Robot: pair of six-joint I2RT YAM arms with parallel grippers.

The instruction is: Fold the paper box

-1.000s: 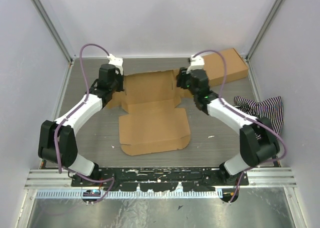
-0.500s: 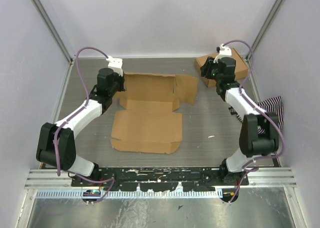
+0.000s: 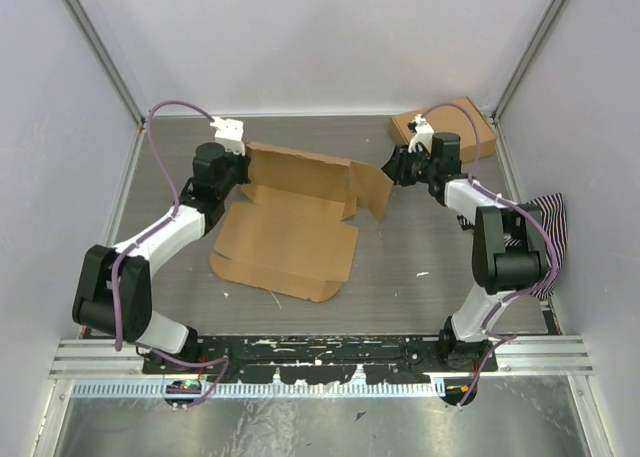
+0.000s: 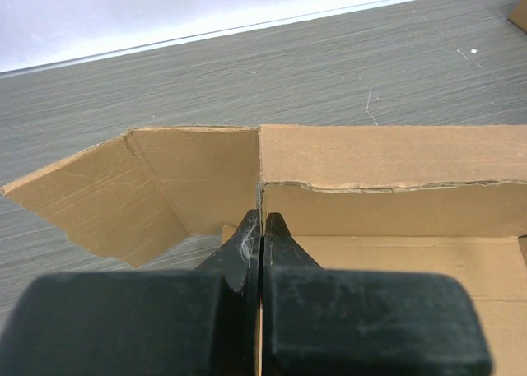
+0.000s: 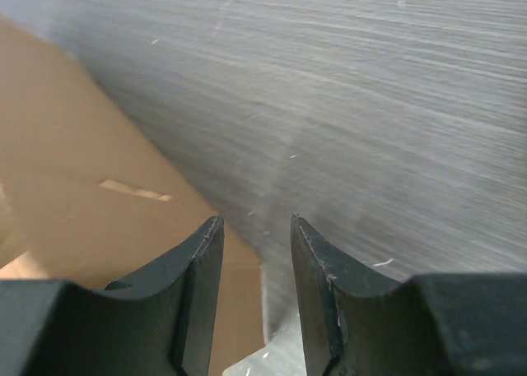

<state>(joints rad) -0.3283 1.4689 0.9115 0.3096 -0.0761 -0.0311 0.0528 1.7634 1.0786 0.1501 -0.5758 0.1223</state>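
Lab test cell; white panel walls (image 3: 330, 37); aluminium frame posts (image 3: 97, 47); grey bench (image 3: 420, 247).

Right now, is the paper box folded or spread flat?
Partly folded: the paper box has its back wall raised, while its large front panel is spread out.

No text, label, brand mark or number can be read anywhere: the paper box (image 3: 285, 239) shows plain brown panels, and the grey surface (image 3: 420, 252) around it carries no print.
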